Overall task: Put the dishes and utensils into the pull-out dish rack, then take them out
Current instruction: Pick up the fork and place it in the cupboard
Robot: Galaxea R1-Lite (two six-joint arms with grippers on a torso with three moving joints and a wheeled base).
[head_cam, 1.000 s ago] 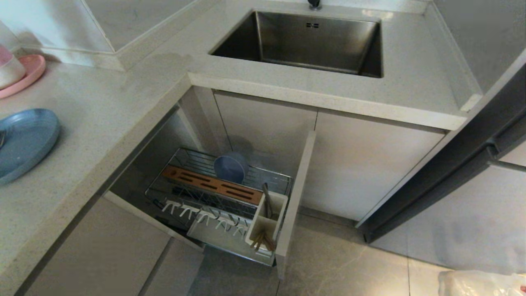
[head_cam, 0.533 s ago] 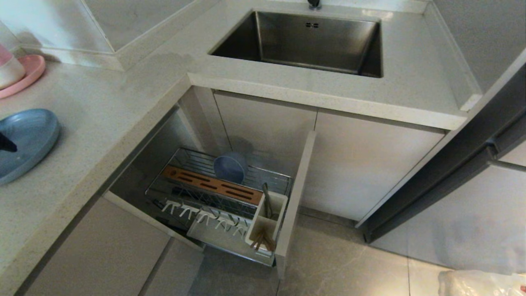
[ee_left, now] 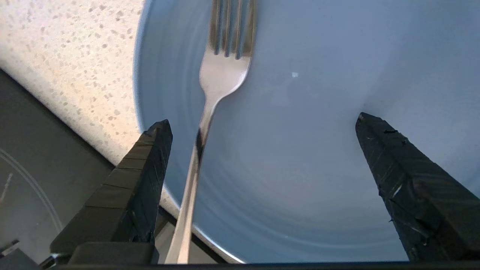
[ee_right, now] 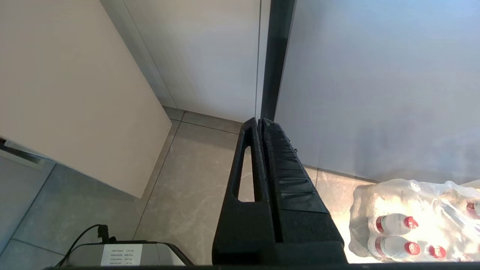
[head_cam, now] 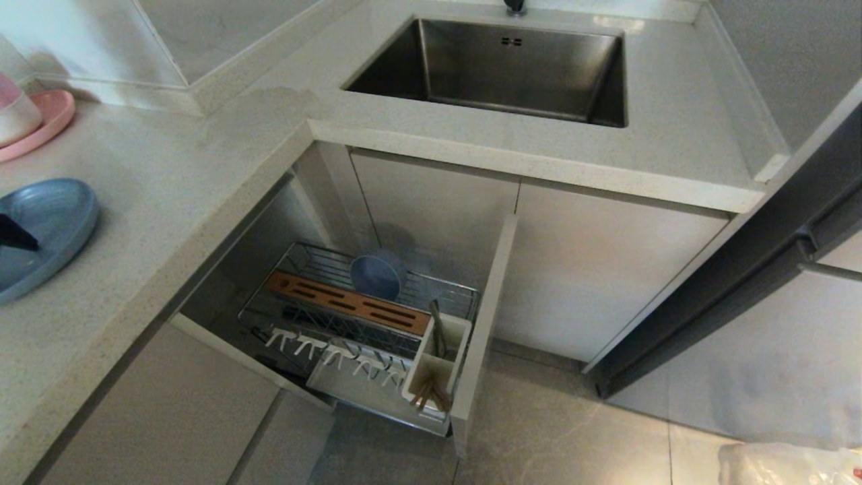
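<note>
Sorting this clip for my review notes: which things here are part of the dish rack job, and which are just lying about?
Part of the job:
- dish rack
- blue bowl in the rack
- chopsticks in its cup
- blue plate on the counter
- fork on that plate
- left gripper, open over it

Lying about:
- pink plate
- pink-and-white bowl
- sink
- bottle pack
- right gripper, shut, parked

Left gripper (ee_left: 262, 120) still above plate (ee_left: 318, 168) — jaws wider
</note>
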